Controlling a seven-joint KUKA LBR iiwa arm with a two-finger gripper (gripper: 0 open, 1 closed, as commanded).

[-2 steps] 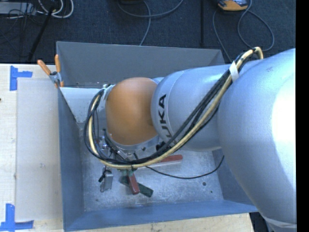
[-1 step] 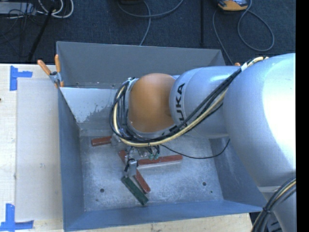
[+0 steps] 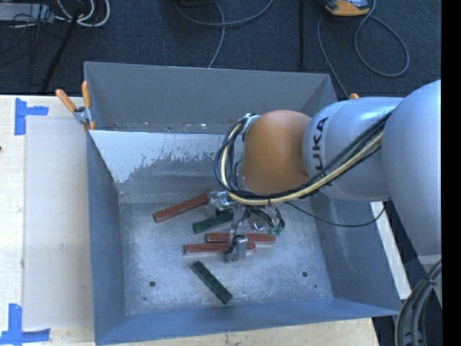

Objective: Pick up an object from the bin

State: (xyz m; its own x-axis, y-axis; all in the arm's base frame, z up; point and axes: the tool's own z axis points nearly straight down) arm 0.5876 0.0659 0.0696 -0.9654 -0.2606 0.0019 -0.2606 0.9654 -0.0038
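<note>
My gripper (image 3: 238,248) is low in the middle of the bin, under the orange wrist cover. Its tip rests among a small cluster of flat sticks. A reddish-brown stick (image 3: 204,249) lies just left of the tip, pointing left. A second reddish-brown stick (image 3: 225,238) lies right above it, partly hidden by the gripper. A dark green stick (image 3: 211,225) pokes out to the upper left of the cluster.
Another reddish-brown stick (image 3: 180,208) lies at a slant further to the upper left. A dark green stick (image 3: 212,282) lies alone near the front wall. The arm and its cables hang over the bin's right half.
</note>
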